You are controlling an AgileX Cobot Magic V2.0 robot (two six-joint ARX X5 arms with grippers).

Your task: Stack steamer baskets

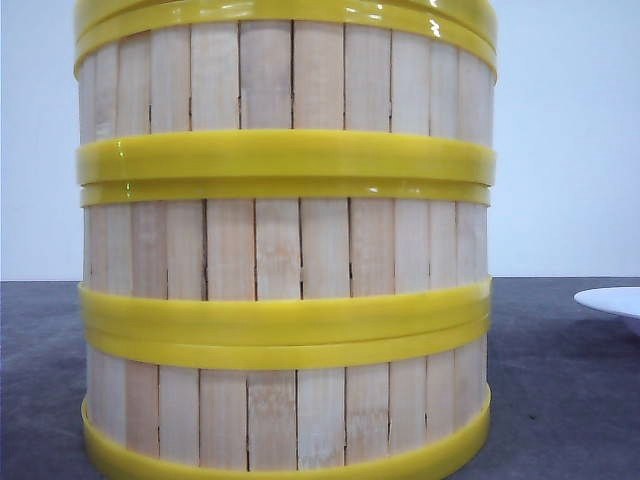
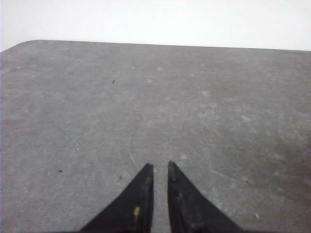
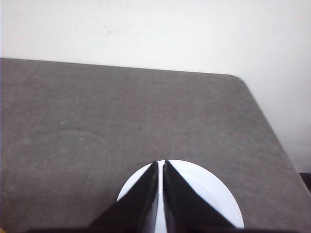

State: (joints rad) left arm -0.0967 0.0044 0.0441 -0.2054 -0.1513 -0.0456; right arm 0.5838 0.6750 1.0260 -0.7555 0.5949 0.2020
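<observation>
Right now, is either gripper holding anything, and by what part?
Nothing is held. The left gripper is shut over bare table; the right gripper is shut above the plate. The baskets stand stacked, untouched.

steamer baskets: pale matt wooden slats, glossy smooth yellow plastic-looking rims
bench: dark grey, matt, faintly speckled
plate: white, smooth
fingers: black, matt
</observation>
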